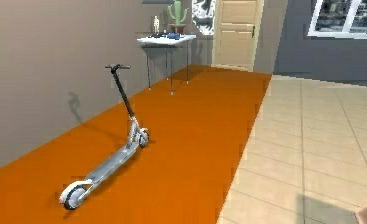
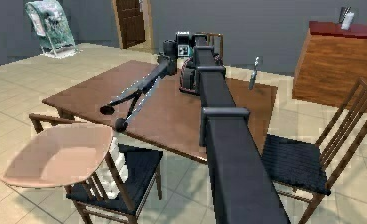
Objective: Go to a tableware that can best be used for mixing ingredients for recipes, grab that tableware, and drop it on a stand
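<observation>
At the lower left of the arm side view, the bowl (image 2: 56, 155), wide, shallow and pale pink, hangs at the far end of the gripper (image 2: 113, 116). It is off the worktop (image 2: 91, 95) and above the chair (image 2: 139, 170) drawn up to its near edge, so I read it as held. How the fingers themselves are set I cannot tell from here. The arm runs up the middle of that view across the dark wooden worktop, and the fingers slant back down and left, so the bowl lies down-left of the wrist with its mouth facing up. What the coming move turns on, as I judge it, is where the stand (image 1: 167, 41) lies. It is a small white one far up the forward view, left of centre, at the end of the orange floor beside a pale door. That puts it well apart from the bowl and ahead of the base, not out on the arm's side. A scooter (image 1: 106, 160) stands along the wall on the forward view's left, between me and the stand, so I would keep wide of it.
</observation>
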